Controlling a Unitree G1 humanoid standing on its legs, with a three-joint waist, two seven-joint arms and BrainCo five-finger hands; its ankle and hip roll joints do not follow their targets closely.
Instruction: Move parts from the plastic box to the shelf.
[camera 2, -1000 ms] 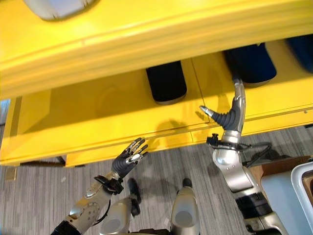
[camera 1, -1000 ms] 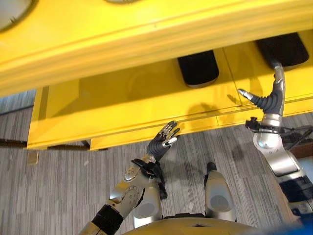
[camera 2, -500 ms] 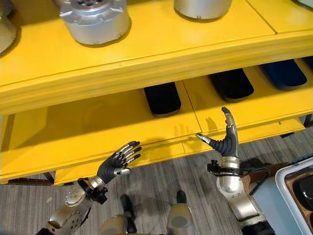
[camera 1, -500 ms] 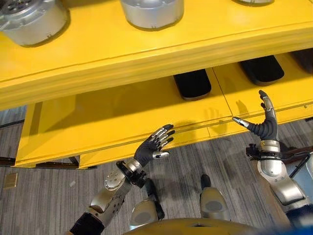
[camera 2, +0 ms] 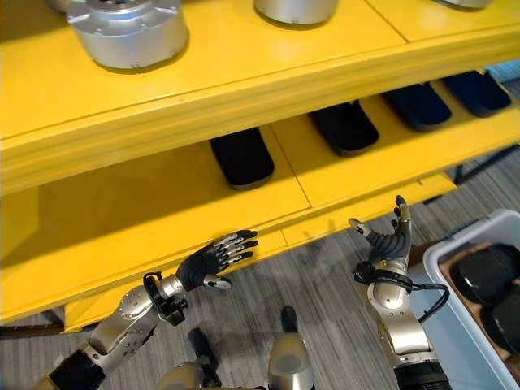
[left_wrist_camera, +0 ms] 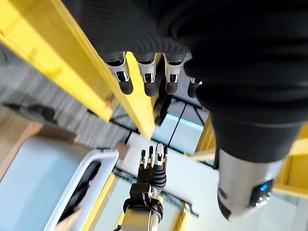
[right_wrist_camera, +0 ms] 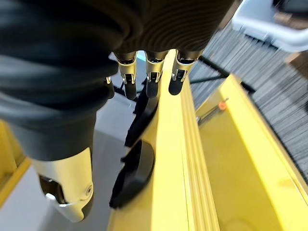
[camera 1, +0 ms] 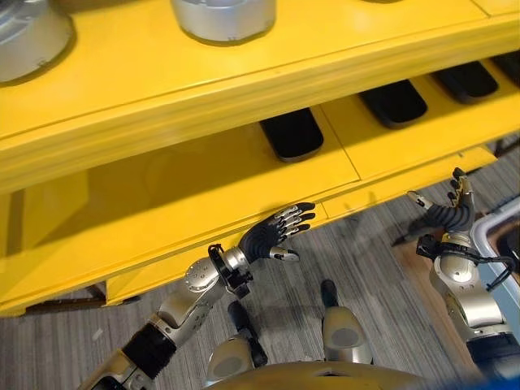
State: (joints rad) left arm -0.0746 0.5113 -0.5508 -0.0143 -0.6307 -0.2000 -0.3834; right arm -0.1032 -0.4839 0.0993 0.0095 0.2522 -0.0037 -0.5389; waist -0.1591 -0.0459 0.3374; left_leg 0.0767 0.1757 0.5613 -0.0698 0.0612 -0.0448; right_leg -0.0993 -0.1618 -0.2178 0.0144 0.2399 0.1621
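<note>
Both hands are empty and hover in front of the yellow shelf's (camera 1: 203, 89) lower front edge. My left hand (camera 1: 272, 236) is open, fingers straight and spread, pointing at that edge. My right hand (camera 2: 388, 243) is open too, fingers up, just off the shelf's right corner. Beside it on the right stands the white plastic box (camera 2: 435, 255), holding black parts (camera 2: 486, 273). Several black parts (camera 2: 242, 158) lie in a row on the lower shelf level. In the left wrist view my fingers (left_wrist_camera: 146, 79) are straight, and the right hand (left_wrist_camera: 153, 169) shows beyond them.
Silver cylindrical parts (camera 2: 126, 32) stand on the upper shelf level. The lower level has bare yellow board (camera 1: 162, 191) left of the black parts. Grey striped floor (camera 1: 374, 260) lies between the shelf and me. The box's rim (right_wrist_camera: 269, 24) appears in the right wrist view.
The camera has shifted and the box has come into view. My right hand has shifted sideways and is still near the lower shelf's edge. The left hand stays open by the edge.
</note>
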